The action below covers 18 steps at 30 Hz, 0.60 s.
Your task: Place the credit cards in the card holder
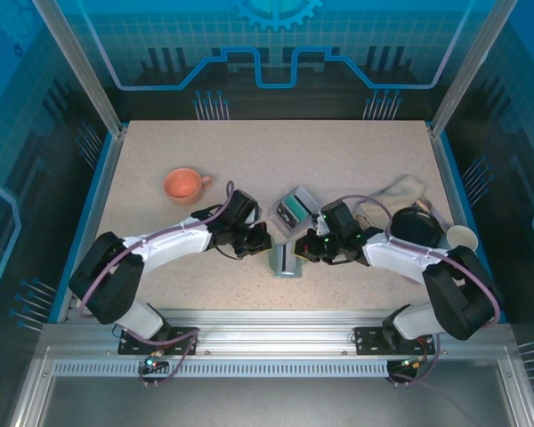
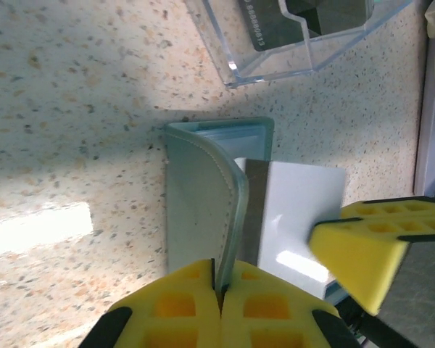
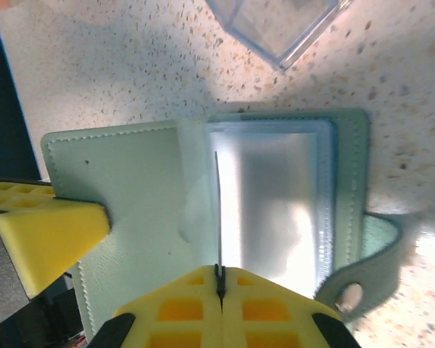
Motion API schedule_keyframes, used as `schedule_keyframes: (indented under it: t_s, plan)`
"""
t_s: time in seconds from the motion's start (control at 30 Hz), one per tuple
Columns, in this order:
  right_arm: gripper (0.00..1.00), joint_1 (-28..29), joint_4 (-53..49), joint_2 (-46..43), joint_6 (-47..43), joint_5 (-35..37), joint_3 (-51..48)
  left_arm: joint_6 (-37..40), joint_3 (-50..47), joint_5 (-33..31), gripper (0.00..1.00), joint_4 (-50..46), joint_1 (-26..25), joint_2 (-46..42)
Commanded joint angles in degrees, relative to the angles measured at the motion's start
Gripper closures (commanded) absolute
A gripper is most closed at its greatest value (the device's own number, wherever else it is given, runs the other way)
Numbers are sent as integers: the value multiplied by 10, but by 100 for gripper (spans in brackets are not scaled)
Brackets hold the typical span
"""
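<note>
The sage-green card holder point(image 1: 285, 261) lies open at the table's middle, between both grippers. My left gripper point(image 2: 221, 279) is shut on its cover flap point(image 2: 203, 203), holding it raised. My right gripper point(image 3: 219, 272) is shut on a thin whitish credit card point(image 3: 217, 210), seen edge-on over the holder's clear inner slots point(image 3: 283, 210). In the left wrist view that same card point(image 2: 297, 210) shows flat, its dark stripe against the flap, with the right fingers point(image 2: 370, 243) on it. More credit cards point(image 2: 275, 25) lie in the clear plastic box point(image 1: 295, 211) just behind the holder. The closure tab point(image 3: 362, 268) hangs to the right.
An orange cup point(image 1: 183, 185) stands at the back left. A white cloth point(image 1: 400, 190), a dark round object point(image 1: 416, 227) and a white paper cup point(image 1: 461, 238) crowd the right side. The table's raised rim point(image 1: 87, 205) runs along the edges.
</note>
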Motion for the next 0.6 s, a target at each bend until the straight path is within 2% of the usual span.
schedule_keyframes:
  t_s: [0.0,0.27,0.57]
  plan:
    - [100,-6,-91,-20,-54,47,31,18,-31,11,100,-7,22,-27]
    - [100,-6,-109,-13,-72,58,40,57,-81,28,100,11,47,-13]
    - [100,-1,-132,-1,-85,77,52,84,-99,5,99,5,50,9]
